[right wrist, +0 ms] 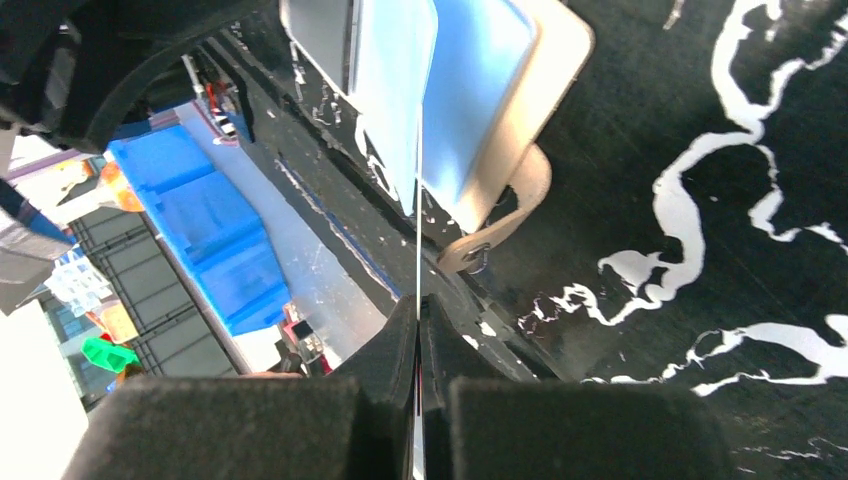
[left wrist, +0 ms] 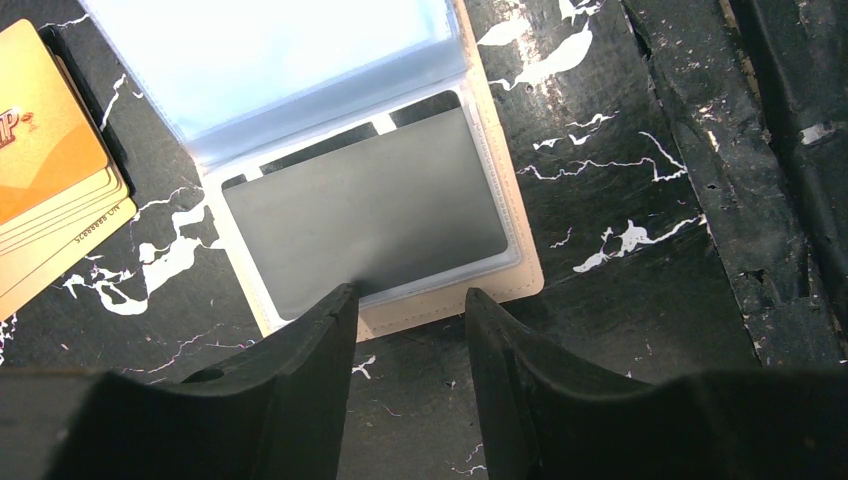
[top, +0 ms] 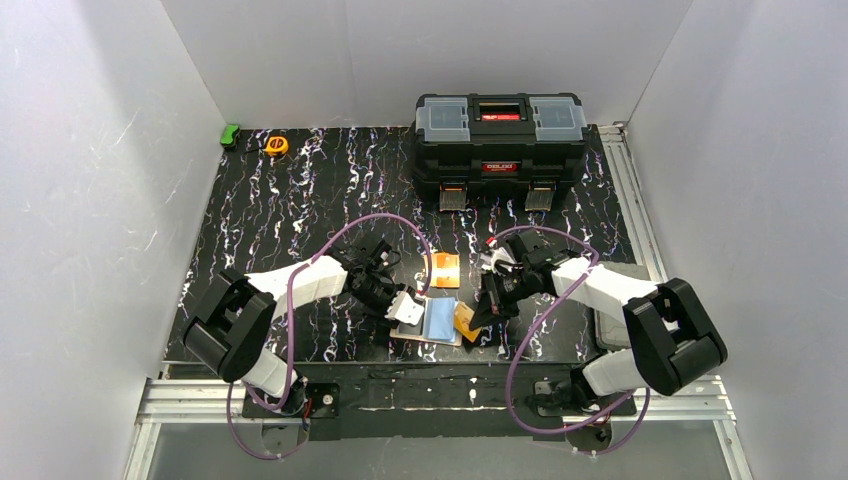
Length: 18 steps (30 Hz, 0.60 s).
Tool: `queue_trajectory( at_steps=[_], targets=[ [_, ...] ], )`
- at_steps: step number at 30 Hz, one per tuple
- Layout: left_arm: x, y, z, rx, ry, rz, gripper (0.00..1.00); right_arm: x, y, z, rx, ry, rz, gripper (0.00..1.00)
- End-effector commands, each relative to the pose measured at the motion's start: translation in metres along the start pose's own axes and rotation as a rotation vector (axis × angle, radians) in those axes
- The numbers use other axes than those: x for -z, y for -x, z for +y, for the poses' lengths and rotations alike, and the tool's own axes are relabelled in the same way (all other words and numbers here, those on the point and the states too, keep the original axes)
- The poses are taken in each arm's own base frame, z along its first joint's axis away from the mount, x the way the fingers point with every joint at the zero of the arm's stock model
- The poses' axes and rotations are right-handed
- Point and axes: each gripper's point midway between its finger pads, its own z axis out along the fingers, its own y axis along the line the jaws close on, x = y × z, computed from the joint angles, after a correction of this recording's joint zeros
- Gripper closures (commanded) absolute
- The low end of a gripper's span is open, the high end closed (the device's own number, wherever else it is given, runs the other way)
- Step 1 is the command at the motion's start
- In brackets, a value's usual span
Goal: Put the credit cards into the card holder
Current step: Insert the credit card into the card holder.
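The cream card holder (top: 430,322) lies open on the black marbled table, pale blue inside. In the left wrist view a dark card (left wrist: 365,215) sits in the clear sleeve of the card holder (left wrist: 500,285). My left gripper (left wrist: 410,292) is open at the holder's left edge. Its left fingertip overlaps the sleeve and nothing is between the jaws. My right gripper (right wrist: 420,300) is shut on a thin card seen edge-on, which looks orange (top: 466,322) from above, at the holder's right side by the snap tab (right wrist: 510,215). A stack of orange cards (top: 441,269) lies just beyond the holder.
A big black toolbox (top: 500,135) stands at the back centre. A yellow tape measure (top: 277,145) and a small green object (top: 230,134) sit at the back left corner. White walls close in both sides, and the table's front edge runs right under the holder.
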Motion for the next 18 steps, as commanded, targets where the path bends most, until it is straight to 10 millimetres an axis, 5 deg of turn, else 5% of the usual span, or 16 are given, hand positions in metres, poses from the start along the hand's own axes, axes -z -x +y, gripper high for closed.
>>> queue_trajectory(
  at_steps=[1, 18],
  targets=[
    [-0.001, 0.000, -0.009, -0.015, -0.018, 0.000, 0.58, 0.006, 0.007, 0.024, 0.055, 0.107, -0.027, 0.99],
    [0.014, 0.017, 0.012, -0.003, 0.096, -0.030, 0.59, -0.012, 0.031, 0.044, 0.101, 0.142, 0.011, 0.99]
  ],
)
